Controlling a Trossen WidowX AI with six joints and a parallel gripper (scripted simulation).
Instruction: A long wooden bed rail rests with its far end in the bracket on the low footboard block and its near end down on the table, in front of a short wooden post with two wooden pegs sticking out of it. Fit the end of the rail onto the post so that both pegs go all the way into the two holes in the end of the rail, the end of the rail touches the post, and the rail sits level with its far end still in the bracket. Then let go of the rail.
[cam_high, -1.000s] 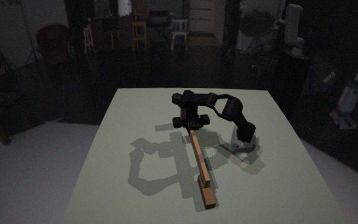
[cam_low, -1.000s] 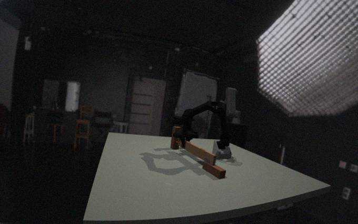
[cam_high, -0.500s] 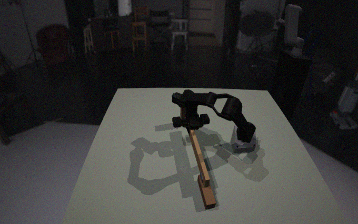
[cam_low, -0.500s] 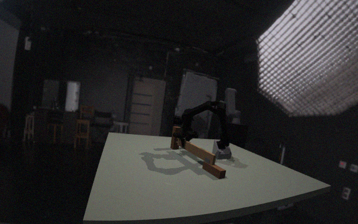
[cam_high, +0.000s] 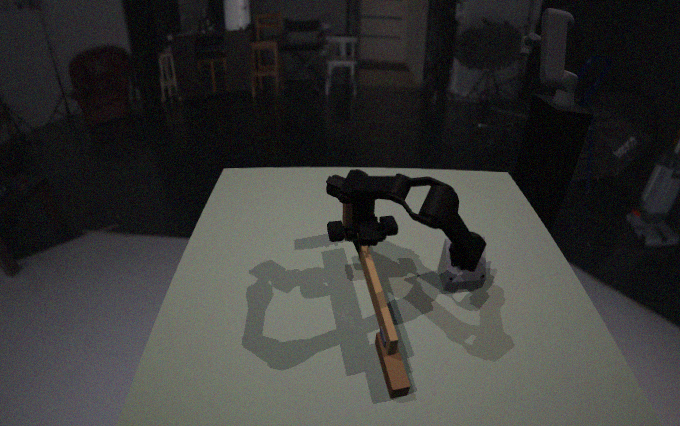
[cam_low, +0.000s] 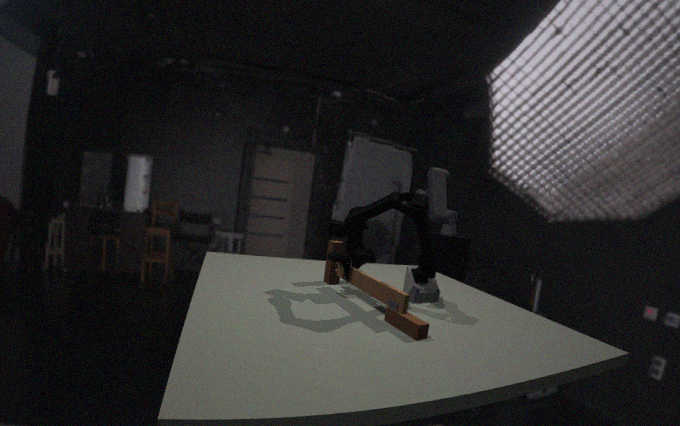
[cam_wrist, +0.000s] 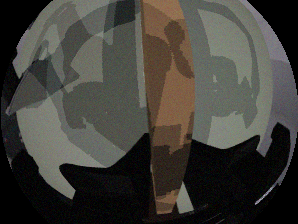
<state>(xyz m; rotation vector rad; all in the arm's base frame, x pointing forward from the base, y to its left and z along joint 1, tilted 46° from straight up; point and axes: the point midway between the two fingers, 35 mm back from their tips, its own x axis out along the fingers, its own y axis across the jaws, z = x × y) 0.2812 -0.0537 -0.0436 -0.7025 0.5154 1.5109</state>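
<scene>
The long wooden rail (cam_high: 378, 296) (cam_low: 377, 287) (cam_wrist: 172, 95) is raised off the table at its post end and looks roughly level. Its far end sits at the bracket (cam_high: 383, 337) (cam_low: 394, 304) on the low footboard block (cam_high: 397, 378) (cam_low: 412, 326). My gripper (cam_high: 360, 244) (cam_low: 345, 271) (cam_wrist: 158, 136) is shut on the rail close to its post end, one finger on each side. The short upright post (cam_high: 347, 213) (cam_low: 334, 253) stands right beyond that end. The pegs, the holes and any gap between rail and post are hidden by the gripper or too small to tell.
The arm's pale base (cam_high: 464, 275) (cam_low: 422, 291) stands on the table (cam_high: 200, 381) (cam_low: 276, 381), to the right of the rail in the top and exterior views. The arm arches over from the base to the post end of the rail. Dark shadows of arm and rail cross the table.
</scene>
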